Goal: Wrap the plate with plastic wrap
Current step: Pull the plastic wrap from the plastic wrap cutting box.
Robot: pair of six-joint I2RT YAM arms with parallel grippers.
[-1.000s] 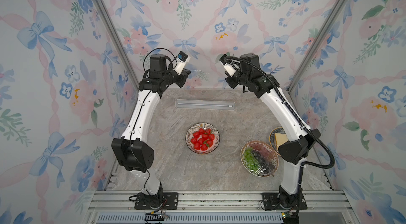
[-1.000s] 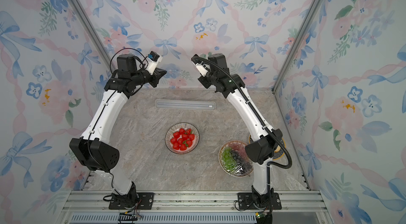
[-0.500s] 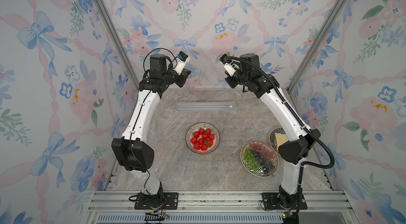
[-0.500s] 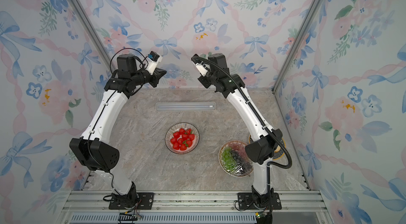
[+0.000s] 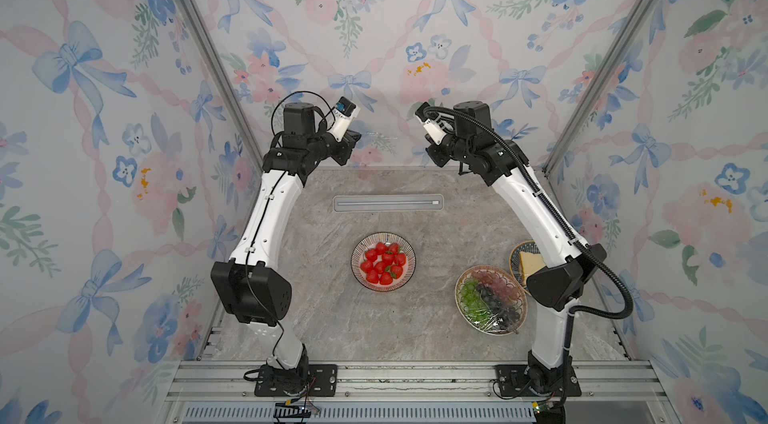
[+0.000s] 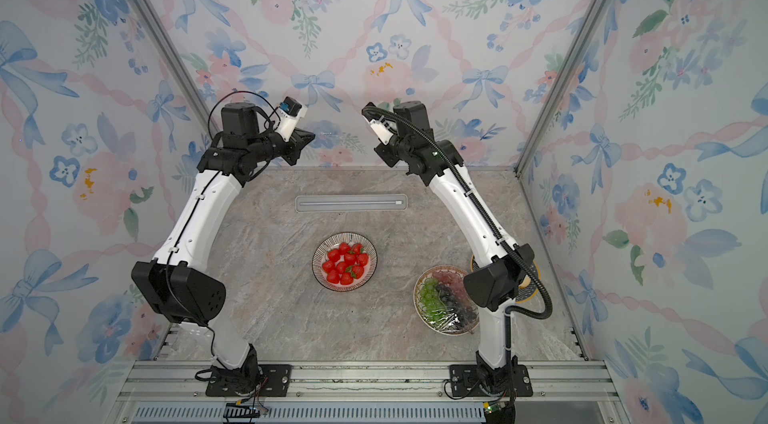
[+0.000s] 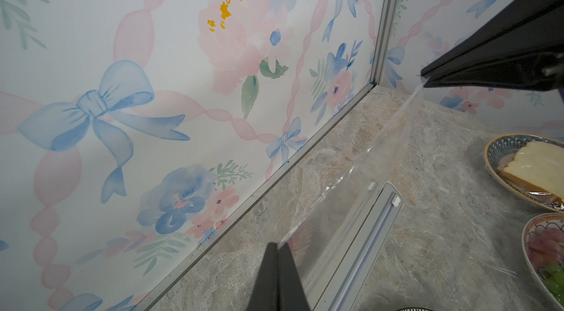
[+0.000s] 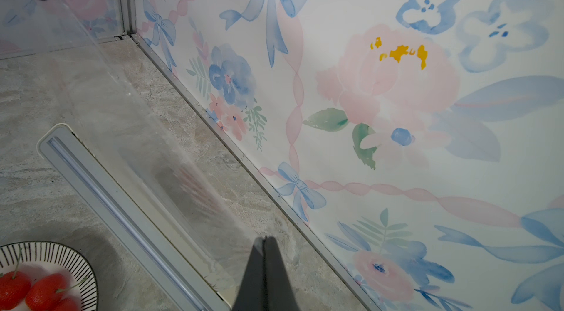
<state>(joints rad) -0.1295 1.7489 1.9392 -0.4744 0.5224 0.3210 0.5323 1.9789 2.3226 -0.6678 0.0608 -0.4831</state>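
**A:** Why do we hold both arms so high, up by the far wall?

**B:** We have a sheet of the plastic wrap (image 7: 345, 202) stretched between them. The left end effector (image 7: 276, 245) is pinched fully closed on one upper corner. The right end effector (image 7: 422, 76) is clamped just as tight on the other. We judge the wide spread is there to keep the film taut, so it cannot fold and cling to itself.

**A:** And the height?

**B:** Probably to draw out enough length to hang clear of the fruit. In both top views the film hardly shows at all, but the wrist views show it as a glossy curtain running from tip to tip.

**A:** Is it free of the box (image 5: 388, 203)?

**B:** We cannot tell. The box lies flat on the desk (image 5: 332, 318) under the span, and the lower edge of the film is lost against it.

**A:** Where is the plate (image 5: 383, 261) from our tips?

**B:** It sits mid-desk, heaped with strawberries and uncovered. It is well below both end effectors and on the near side of the box, towards our bases. It lies roughly midway between the two arms, so the sheet is already centred on it.

**A:** And the other dishes?

**B:** The grape plate (image 5: 490, 301) looks glossy, as if already covered. It sits beside our right arm, out of the sheet's path. We expect the next move is to carry the sheet towards us and lower it evenly.
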